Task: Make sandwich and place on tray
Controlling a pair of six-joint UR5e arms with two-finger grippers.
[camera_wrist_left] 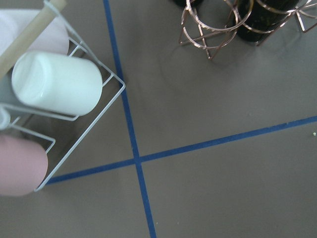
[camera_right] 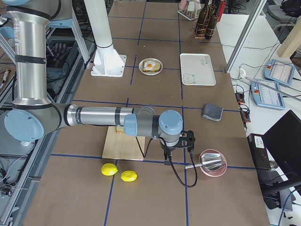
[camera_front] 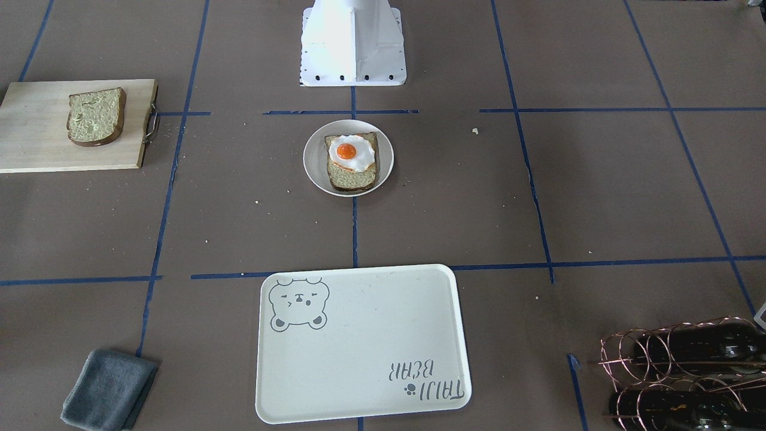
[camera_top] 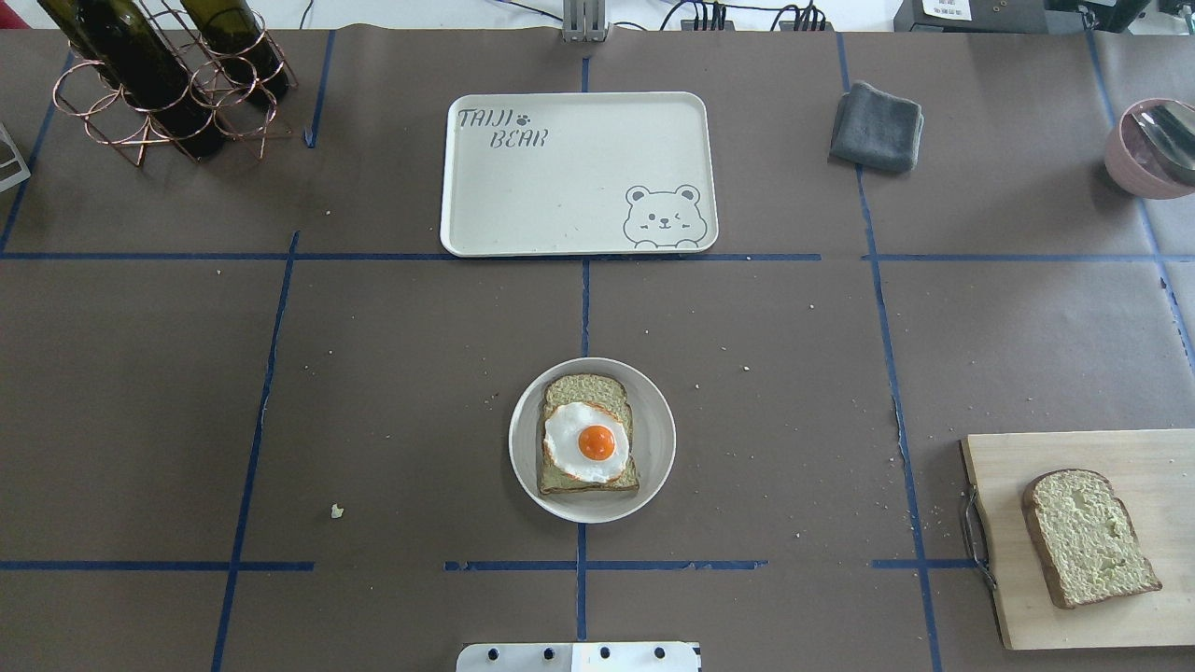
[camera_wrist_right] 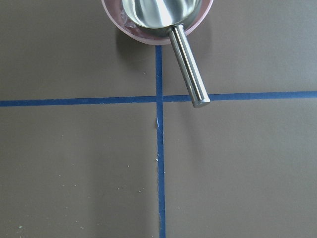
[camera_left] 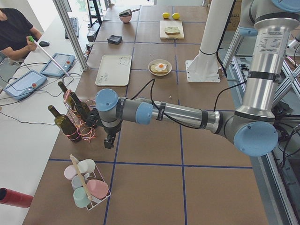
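One bread slice (camera_top: pixel 586 390) lies on a small round white plate (camera_top: pixel 655 439) at the table's middle, with the fried egg (camera_top: pixel 588 441) on top; they also show in the front view, the slice (camera_front: pixel 353 175) under the egg (camera_front: pixel 352 153). The second bread slice (camera_top: pixel 1088 537) lies on a wooden cutting board (camera_top: pixel 1148 467). The cream tray (camera_top: pixel 560 177) with the bear drawing is empty. My left gripper (camera_left: pixel 108 140) hangs far off by the wine rack. My right gripper (camera_right: pixel 167 162) hangs beyond the board near a pink bowl. Both are open.
A copper wine rack with dark bottles (camera_top: pixel 159 75) stands at the far left. A folded grey cloth (camera_top: pixel 876 127) lies right of the tray. A pink bowl with a metal scoop (camera_top: pixel 1153 145) sits at the far right. A cup rack (camera_wrist_left: pixel 44 99) and two lemons (camera_right: pixel 117 172) lie at the ends.
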